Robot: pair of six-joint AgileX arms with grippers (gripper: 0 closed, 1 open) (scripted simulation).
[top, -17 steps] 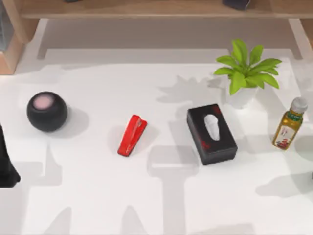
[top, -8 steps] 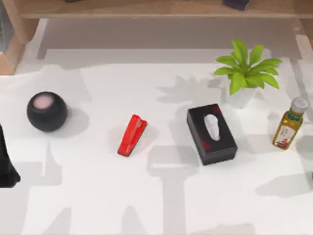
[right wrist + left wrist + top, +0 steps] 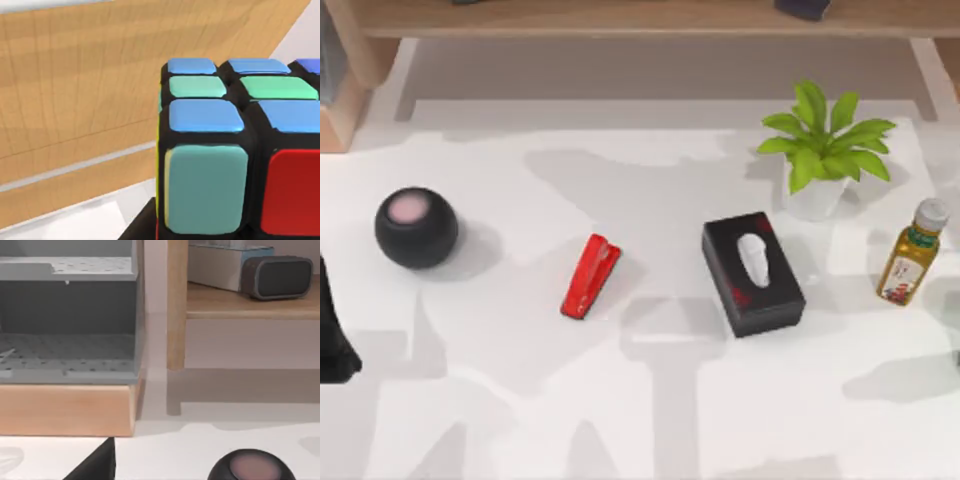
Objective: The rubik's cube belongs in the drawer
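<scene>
Not much moved on our table since a second ago: only the big shadows have slid, the patch behind the red stapler spreading wider. The black round speaker, black tissue box, potted plant and oil bottle sit exactly where they were. Our left arm stays parked at the table's left edge; can't tell its finger state. The rubik's cube sits right up against our right wrist camera, wooden panel behind it; can't tell whether those fingers clamp it. The front half of the white table is open room. The grey drawer unit stands beside the shelf post.
</scene>
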